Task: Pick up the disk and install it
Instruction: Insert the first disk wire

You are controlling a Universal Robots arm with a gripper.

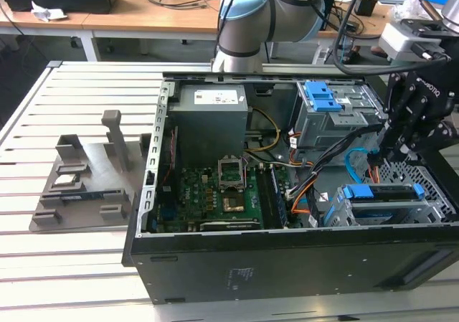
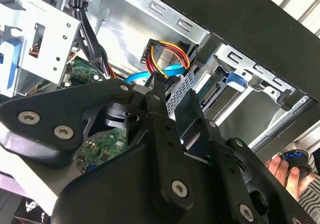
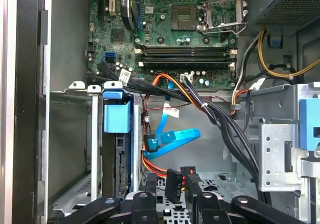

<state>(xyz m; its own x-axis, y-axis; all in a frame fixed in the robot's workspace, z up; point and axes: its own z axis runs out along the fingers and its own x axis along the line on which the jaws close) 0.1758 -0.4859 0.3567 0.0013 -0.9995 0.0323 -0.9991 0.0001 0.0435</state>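
Gripper (image 3: 174, 196) jaws nearly closed, pinching nothing I can tell; disk (image 3: 118, 149) seated in bay beside jaws, cables (image 3: 167, 141) just ahead.

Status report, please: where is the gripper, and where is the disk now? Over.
Gripper low inside the case, beside the drive cage. Disk sits in that cage. Blue and orange cables close to gripper.
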